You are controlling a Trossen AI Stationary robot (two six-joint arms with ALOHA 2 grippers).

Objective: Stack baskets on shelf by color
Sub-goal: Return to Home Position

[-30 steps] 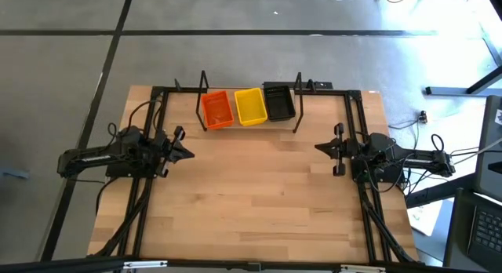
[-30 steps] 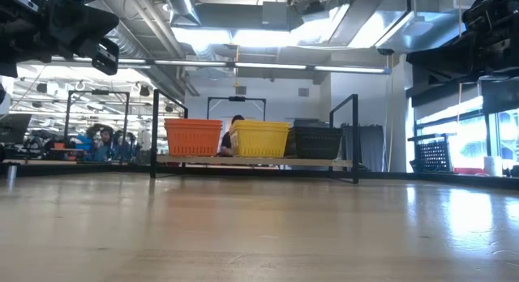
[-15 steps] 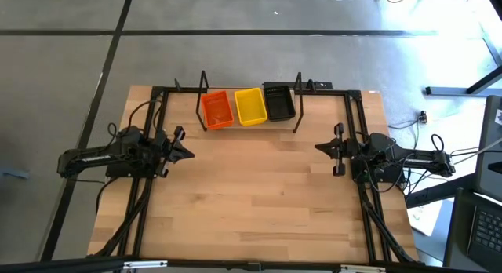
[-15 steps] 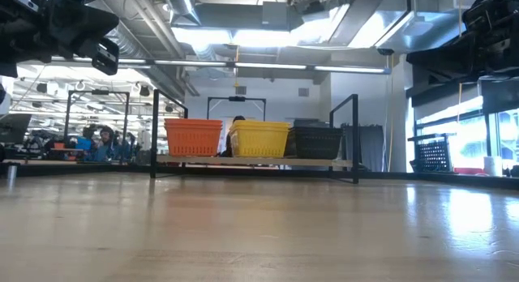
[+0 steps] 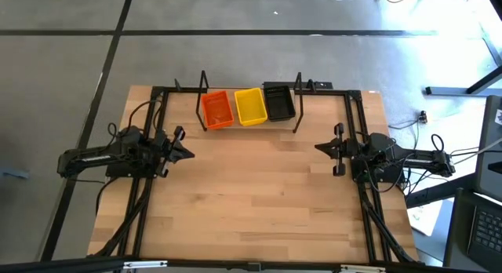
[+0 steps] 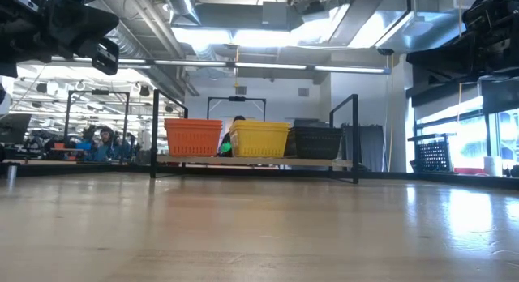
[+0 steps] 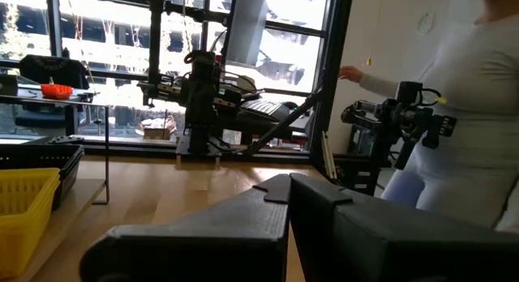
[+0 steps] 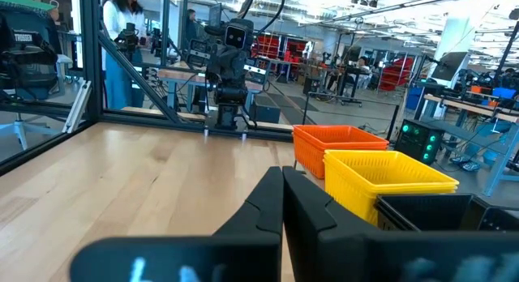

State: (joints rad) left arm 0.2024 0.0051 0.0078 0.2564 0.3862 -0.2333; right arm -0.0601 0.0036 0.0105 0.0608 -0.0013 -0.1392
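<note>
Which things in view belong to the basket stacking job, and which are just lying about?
Job: orange plastic mesh baskets, yellow plastic mesh baskets and black plastic mesh baskets, side by side on the light-wood shelf with black metal frame; left gripper and right gripper, both shut.
Not job: laptop at the high view's right edge; person in a white top.

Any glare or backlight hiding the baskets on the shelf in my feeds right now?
Low view: ceiling lights blaze, with sheen on the table, but the orange baskets and yellow baskets on the shelf read clearly; the black baskets look dim. Left wrist view: bright windows leave the left pincer a silhouette. High view: glare on the floor at upper right, none over the baskets.
</note>
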